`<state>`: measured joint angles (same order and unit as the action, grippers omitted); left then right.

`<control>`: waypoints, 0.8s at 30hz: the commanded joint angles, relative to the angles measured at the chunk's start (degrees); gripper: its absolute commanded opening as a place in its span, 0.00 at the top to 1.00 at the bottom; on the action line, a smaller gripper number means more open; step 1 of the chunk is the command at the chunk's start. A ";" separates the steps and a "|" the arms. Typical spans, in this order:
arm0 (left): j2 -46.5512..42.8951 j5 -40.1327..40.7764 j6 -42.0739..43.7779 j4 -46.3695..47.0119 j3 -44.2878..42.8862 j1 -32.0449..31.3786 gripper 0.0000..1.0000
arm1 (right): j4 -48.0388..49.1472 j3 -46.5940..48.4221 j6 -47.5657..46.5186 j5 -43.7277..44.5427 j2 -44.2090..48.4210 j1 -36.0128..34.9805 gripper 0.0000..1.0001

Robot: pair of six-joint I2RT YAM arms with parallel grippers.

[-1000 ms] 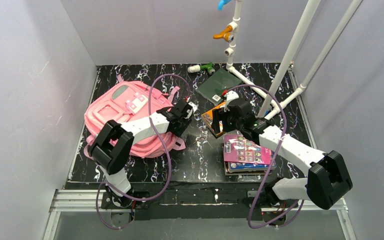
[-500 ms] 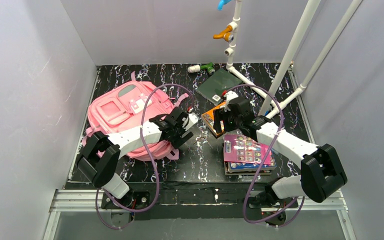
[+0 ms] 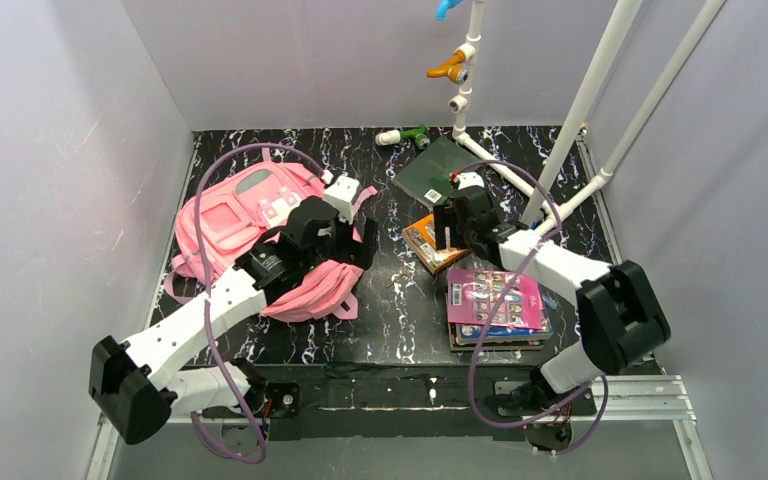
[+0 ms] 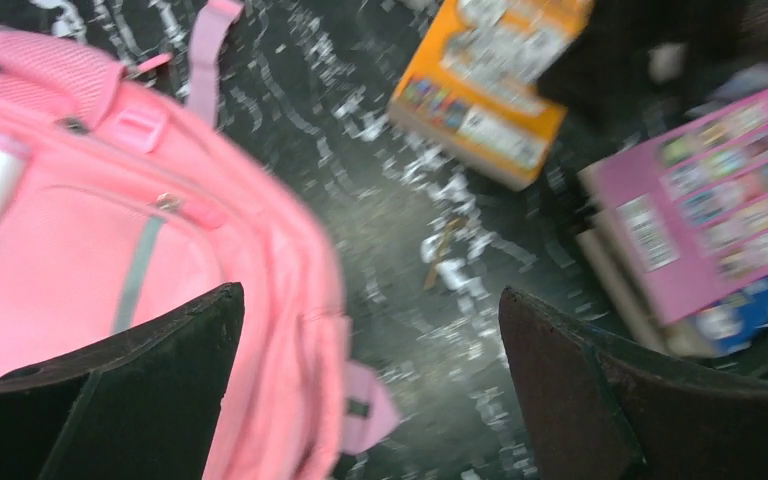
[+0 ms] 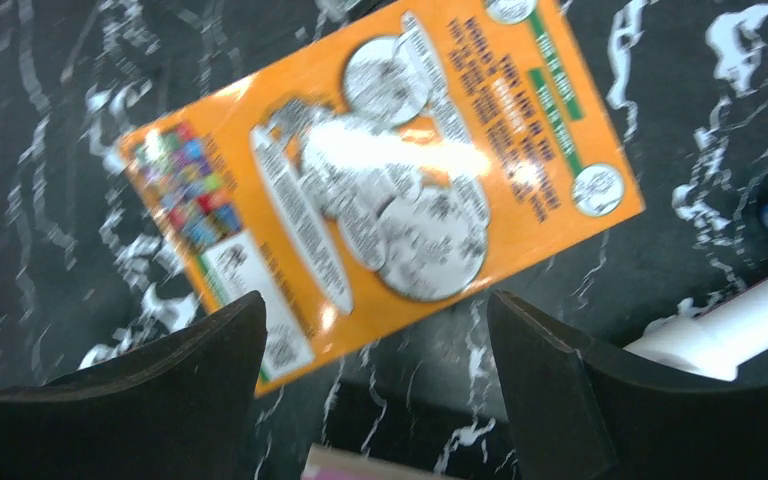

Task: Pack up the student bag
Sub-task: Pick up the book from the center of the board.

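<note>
The student bag [image 3: 230, 215] is a soft pink backpack lying flat on the left of the black marbled table; its grey stripe and zip also show in the left wrist view [image 4: 110, 250]. My left gripper [image 3: 355, 240] [image 4: 370, 300] hangs open over the bag's right edge, one finger above pink fabric, the other above bare table, nothing between them. My right gripper [image 3: 448, 235] [image 5: 375, 300] is open just above the table at the near edge of an orange book [image 3: 430, 243] [image 5: 380, 190] [image 4: 485, 80], holding nothing.
A stack of books topped by a pink one [image 3: 495, 300] [image 4: 720, 200] lies at the right front. A dark green book [image 3: 438, 170] lies behind the orange one. White pipes [image 3: 580, 100] [image 5: 730, 330] rise at the back right. Small fittings [image 3: 405, 135] lie by the back wall.
My left gripper has opened wide, let go of the bag's edge and swung back over the bag, which has settled flatter. The right gripper shifted slightly toward the back and opened a little more.
</note>
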<state>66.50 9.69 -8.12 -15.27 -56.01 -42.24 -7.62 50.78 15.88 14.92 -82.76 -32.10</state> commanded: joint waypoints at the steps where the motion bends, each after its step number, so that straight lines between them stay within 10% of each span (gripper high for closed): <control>1: -3.16 -5.07 -16.69 7.11 3.66 -0.03 0.02 | -0.03 8.89 1.02 14.17 -7.47 0.72 0.11; 24: -23.26 -16.08 -17.64 9.12 14.83 0.01 0.01 | -2.55 34.23 -0.27 13.73 -37.41 4.50 0.02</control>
<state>44.60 -4.56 -26.74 -5.89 -42.39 -42.24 -9.41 82.13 12.25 30.96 -118.45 -27.40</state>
